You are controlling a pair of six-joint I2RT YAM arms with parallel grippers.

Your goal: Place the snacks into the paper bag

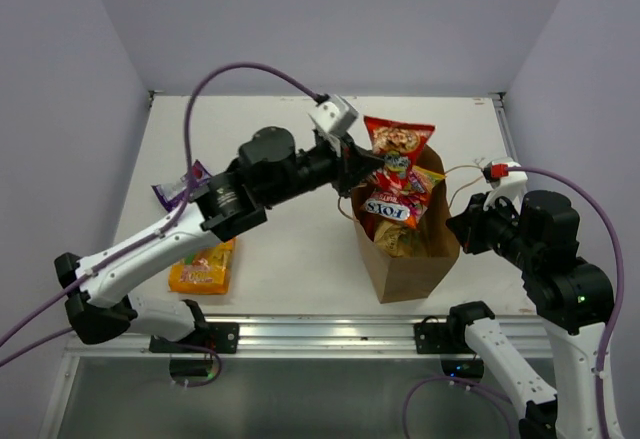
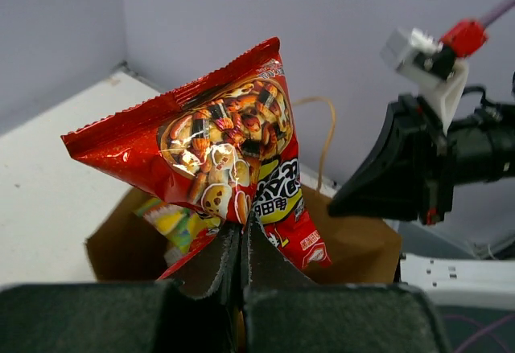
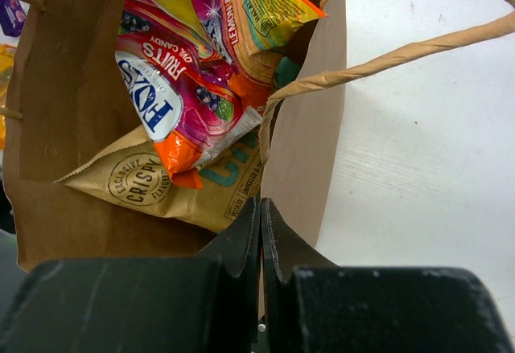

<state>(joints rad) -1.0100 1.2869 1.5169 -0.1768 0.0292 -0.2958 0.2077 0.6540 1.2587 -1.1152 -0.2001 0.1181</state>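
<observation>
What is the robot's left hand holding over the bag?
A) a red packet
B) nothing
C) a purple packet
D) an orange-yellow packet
A: the left gripper is shut on the red packet, holding it above the paper bag; the purple packet and orange-yellow packet lie on the table.

White table [image 1: 290, 249], paper bag [image 1: 410, 269], orange packet [image 1: 203, 269], purple packet [image 1: 180, 189]
</observation>
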